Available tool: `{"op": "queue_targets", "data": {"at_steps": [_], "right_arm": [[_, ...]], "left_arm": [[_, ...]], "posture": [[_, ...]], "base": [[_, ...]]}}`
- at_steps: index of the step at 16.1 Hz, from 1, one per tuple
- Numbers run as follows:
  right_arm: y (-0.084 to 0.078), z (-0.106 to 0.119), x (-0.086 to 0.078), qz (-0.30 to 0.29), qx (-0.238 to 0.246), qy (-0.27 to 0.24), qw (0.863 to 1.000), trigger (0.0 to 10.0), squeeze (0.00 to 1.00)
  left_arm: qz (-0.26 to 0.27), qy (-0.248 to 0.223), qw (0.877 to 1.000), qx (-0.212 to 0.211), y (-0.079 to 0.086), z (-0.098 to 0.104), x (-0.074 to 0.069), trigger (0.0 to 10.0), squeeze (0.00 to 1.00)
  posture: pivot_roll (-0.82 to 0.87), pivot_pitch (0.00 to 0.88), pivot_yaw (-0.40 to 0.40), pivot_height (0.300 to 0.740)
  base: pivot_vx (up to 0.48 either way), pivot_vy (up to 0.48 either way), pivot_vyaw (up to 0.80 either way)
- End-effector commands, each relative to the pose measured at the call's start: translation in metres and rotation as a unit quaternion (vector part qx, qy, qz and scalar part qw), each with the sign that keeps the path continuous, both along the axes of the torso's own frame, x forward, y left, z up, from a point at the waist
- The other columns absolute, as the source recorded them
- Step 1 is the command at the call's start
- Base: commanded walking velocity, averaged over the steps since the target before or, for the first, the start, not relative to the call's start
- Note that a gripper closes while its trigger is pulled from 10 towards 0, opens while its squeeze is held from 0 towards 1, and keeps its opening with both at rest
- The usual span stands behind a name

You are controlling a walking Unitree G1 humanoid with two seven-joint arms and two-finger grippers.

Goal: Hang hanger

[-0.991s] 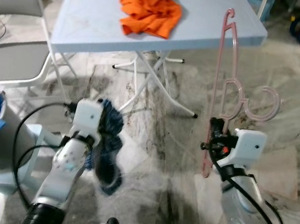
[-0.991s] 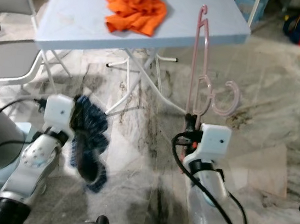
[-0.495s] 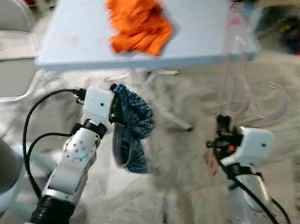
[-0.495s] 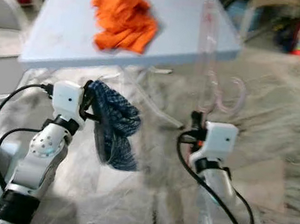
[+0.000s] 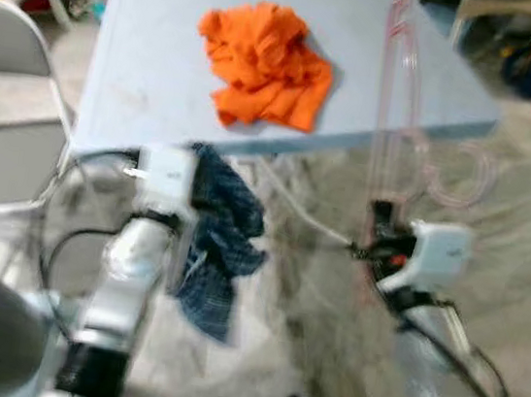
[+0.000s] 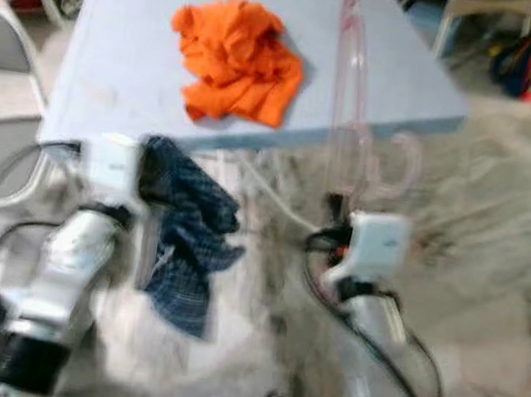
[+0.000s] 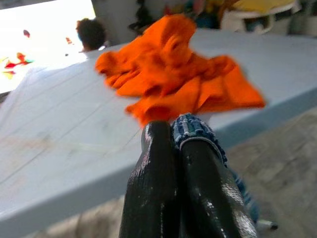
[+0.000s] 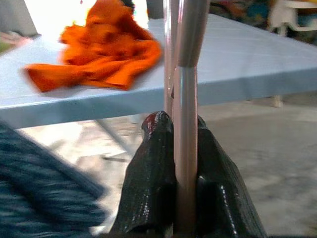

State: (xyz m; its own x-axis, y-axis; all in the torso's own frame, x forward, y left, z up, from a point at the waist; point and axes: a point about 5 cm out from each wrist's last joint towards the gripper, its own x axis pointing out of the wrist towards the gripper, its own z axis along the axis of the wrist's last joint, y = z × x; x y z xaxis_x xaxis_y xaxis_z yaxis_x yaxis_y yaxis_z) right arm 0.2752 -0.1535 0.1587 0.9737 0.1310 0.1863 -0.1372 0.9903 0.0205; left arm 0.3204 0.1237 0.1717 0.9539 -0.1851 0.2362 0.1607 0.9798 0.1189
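- The right gripper [image 8: 184, 130] has its two black fingers pinched on the thin pink plastic hanger [image 5: 399, 128], which stands upright before the table's near edge, its hook curling to the right.
- The left gripper [image 7: 174, 136] is clamped on a dark blue checked cloth [image 5: 216, 241] that hangs below it.
- Beyond both, a crumpled orange cloth [image 5: 267, 64] lies on the pale blue folding table [image 5: 146, 65].
- A grey folding chair [image 5: 6, 125] stands left of the table.
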Motion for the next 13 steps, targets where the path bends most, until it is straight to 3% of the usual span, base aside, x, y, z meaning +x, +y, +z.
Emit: {"op": "queue_targets", "data": {"at_steps": [1,5,9,11,13], "right_arm": [[0.005,0.007,-0.001,0.005,0.007,-0.018,1.0,10.0,0.0],[0.006,0.012,0.0,-0.003,-0.001,-0.032,0.999,10.0,0.0],[0.008,0.016,0.003,-0.009,-0.009,-0.045,0.999,10.0,0.0],[0.007,0.017,0.005,-0.016,-0.01,-0.047,0.999,10.0,0.0],[0.007,0.016,0.005,-0.02,-0.012,-0.046,0.999,10.0,0.0]], "left_arm": [[0.014,-0.015,1.0,0.003,0.009,0.009,0.001,10.0,0.0],[0.016,-0.013,1.0,0.002,0.009,0.008,0.002,10.0,0.0],[-0.006,-0.03,1.0,-0.003,-0.005,0.02,0.009,10.0,0.0],[-0.041,-0.032,0.999,0.016,-0.017,0.02,0.009,10.0,0.0],[-0.044,-0.022,0.999,0.024,-0.018,0.013,0.007,10.0,0.0]], "posture": [[0.03,0.217,0.052,0.74],[0.03,0.215,0.052,0.74],[0.03,0.208,0.051,0.74],[0.03,0.207,0.05,0.74],[0.03,0.209,0.05,0.74]], "base": [[0.394,0.27,0.0],[0.394,0.274,0.0],[0.407,0.19,0.0],[0.0,0.0,0.0],[0.0,0.0,0.0]]}}
